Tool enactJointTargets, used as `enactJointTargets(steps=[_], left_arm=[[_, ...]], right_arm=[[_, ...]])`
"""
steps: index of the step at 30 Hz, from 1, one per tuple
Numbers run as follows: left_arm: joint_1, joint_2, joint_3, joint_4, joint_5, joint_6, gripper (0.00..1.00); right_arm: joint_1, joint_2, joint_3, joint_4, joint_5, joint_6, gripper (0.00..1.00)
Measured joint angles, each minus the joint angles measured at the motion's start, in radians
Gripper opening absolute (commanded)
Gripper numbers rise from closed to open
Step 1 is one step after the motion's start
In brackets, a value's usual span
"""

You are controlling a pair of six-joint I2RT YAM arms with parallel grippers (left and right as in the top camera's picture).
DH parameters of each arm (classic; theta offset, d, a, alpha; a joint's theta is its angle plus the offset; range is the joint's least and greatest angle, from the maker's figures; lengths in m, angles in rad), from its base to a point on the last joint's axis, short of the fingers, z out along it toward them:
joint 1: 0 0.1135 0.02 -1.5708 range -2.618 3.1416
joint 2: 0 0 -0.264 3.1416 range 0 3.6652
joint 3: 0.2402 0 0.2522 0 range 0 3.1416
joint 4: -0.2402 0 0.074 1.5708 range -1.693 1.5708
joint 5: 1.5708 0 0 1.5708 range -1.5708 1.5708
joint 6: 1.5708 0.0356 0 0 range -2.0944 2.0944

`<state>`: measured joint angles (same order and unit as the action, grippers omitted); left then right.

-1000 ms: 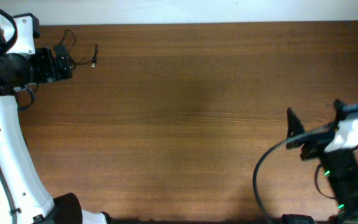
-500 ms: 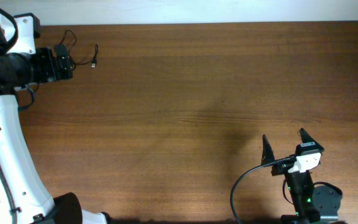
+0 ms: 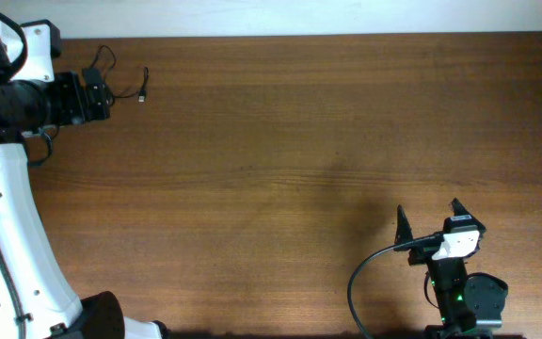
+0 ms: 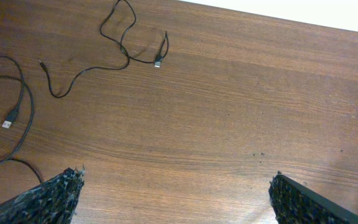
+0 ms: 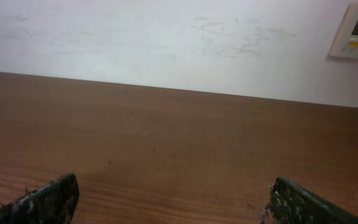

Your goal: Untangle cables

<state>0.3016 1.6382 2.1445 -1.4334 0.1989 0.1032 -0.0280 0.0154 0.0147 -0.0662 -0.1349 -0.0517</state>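
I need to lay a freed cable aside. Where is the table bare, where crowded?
Bare: the whole middle of the table, from the cables to the right gripper. Crowded: only the far corner by the left gripper, where the cables lie.

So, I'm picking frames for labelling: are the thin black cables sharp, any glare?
Overhead: thin black plug-tipped cables tiny and faint, even light. Left wrist: cables crisp, no harsh glare, fingertips blurred. Right wrist: soft focus, flat light.
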Motion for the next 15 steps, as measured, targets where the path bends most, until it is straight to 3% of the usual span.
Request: enactJointTargets(steps=[13, 15], left_arm=[[0.0, 0.0, -0.003, 0.004, 0.0, 0.0, 0.99], [-0.008, -0.035, -0.078, 0.11, -0.003, 0.0, 0.99]], right_arm=[[0.0, 0.0, 0.0, 0.0, 0.0, 0.0, 0.99], [0.0, 0.0, 0.0, 0.0, 0.001, 0.0, 0.99]])
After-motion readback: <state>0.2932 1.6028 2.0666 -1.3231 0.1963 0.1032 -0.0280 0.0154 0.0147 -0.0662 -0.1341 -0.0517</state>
